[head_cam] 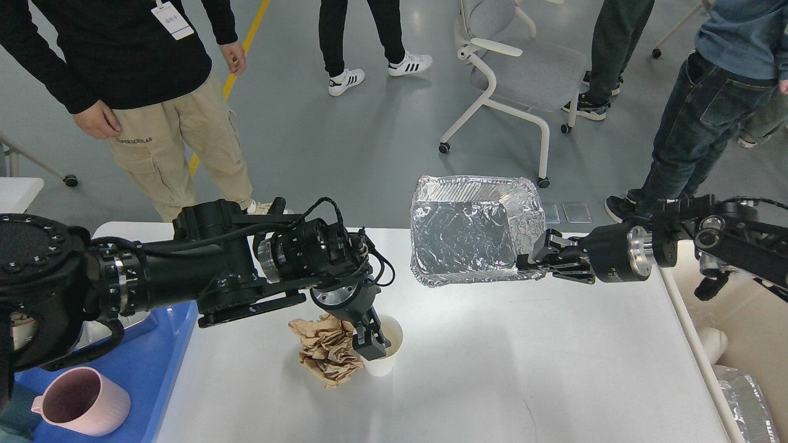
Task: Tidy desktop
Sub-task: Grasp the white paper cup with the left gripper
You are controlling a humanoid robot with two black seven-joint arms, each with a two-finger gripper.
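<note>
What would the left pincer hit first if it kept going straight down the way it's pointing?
Most likely the paper cup. The left pincer points down at the cup's near-left rim, with the crumpled brown paper just beside it. Depth is unclear, so it may already touch the rim.

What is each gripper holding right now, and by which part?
The right gripper is shut on the foil tray, at its right rim. The left gripper is at the paper cup's rim; a grip cannot be told.
</note>
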